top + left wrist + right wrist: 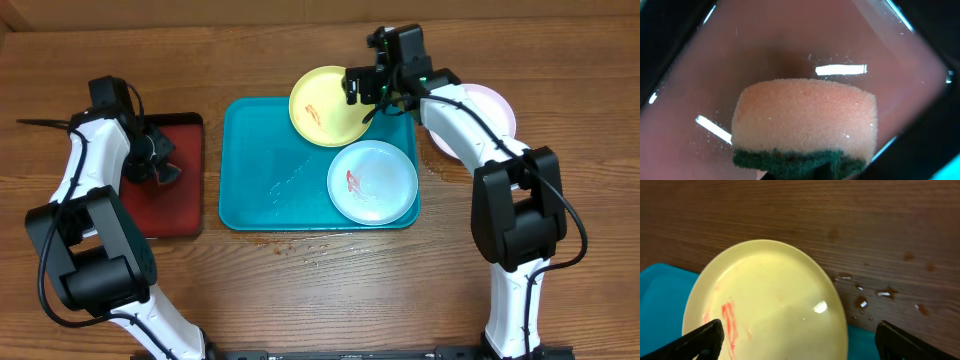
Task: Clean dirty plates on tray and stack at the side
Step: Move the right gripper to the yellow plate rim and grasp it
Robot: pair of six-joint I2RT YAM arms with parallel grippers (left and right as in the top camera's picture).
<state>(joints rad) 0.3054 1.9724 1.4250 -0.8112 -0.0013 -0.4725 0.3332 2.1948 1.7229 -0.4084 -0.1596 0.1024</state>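
The right gripper [366, 92] hangs at the right edge of the yellow plate [325, 104], its jaws spread wide. In the wrist view the plate lies between the two fingertips [705, 340] and reaches on beyond them; neither tip touches it there. This plate has a red smear [730, 322] on its left part and rests on the far rim of the teal tray [265, 160], its far edge out over the wooden table [300, 290], where some water drops [862, 300] lie. The pale blue plate [380, 190], also smeared red, lies flat in the tray's near right corner. The white plate [500, 110] sits on the table right of the tray, partly under the right arm. The left gripper [163, 165] is over the dark red tray [175, 205] and pinches an orange sponge [805, 120] with a green pad, which hides its fingers.
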